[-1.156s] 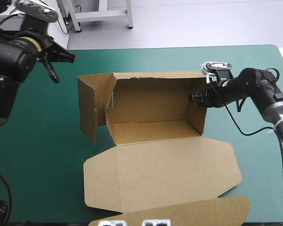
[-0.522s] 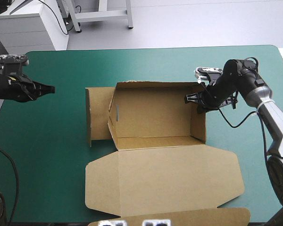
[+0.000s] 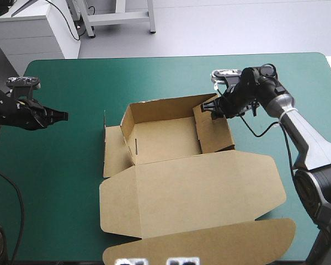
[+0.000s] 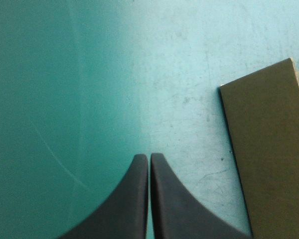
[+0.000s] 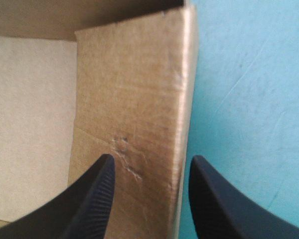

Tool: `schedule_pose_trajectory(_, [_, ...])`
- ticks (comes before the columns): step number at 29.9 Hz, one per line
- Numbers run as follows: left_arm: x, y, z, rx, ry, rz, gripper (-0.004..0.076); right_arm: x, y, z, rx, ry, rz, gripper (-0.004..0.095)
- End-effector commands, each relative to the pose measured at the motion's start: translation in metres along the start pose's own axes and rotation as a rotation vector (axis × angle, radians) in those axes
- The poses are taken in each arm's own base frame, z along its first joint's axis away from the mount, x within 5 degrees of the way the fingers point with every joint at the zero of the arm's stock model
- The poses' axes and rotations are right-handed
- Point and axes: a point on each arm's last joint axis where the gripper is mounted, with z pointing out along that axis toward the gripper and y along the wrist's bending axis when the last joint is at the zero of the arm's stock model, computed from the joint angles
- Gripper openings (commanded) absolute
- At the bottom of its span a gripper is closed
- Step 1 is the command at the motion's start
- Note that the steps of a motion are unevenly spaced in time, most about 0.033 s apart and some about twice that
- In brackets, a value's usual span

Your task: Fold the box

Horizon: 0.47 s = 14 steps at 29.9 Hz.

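Bright, even overhead light covers the bench (image 3: 71, 165); the box (image 3: 165, 138) casts only soft, short shadows. In the left wrist view a pale glare washes the bench beside the box.

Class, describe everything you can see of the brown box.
The box is plain brown board, an open tray on the teal-green table. Its back and side walls are raised, the right wall leaning inward; a flap juts out at its left; the lid lies flat toward the near edge. The open right gripper straddles the right wall.
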Motion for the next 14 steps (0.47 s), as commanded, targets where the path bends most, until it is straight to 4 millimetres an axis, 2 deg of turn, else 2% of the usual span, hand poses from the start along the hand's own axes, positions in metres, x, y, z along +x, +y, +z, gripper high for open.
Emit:
schedule_pose_trajectory(1, [-0.008, -0.004, -0.021, -0.008, -0.102, 0.006, -0.0008, -0.014, 0.010, -0.068, 0.020, -0.133, -0.061, 0.0458])
schedule_pose_trajectory(6, [-0.008, -0.004, -0.021, -0.004, -0.100, 0.004, -0.0008, -0.022, 0.017, -0.110, 0.029, -0.197, -0.087, 0.0458])
schedule_pose_trajectory(12, [-0.007, -0.005, -0.020, -0.001, -0.093, -0.005, -0.0008, -0.012, 0.019, -0.132, 0.019, -0.233, -0.091, 0.0457])
schedule_pose_trajectory(14, [-0.007, -0.005, -0.020, 0.001, -0.088, -0.007, -0.0008, -0.004, 0.019, -0.134, 0.020, -0.218, -0.089, 0.0457])
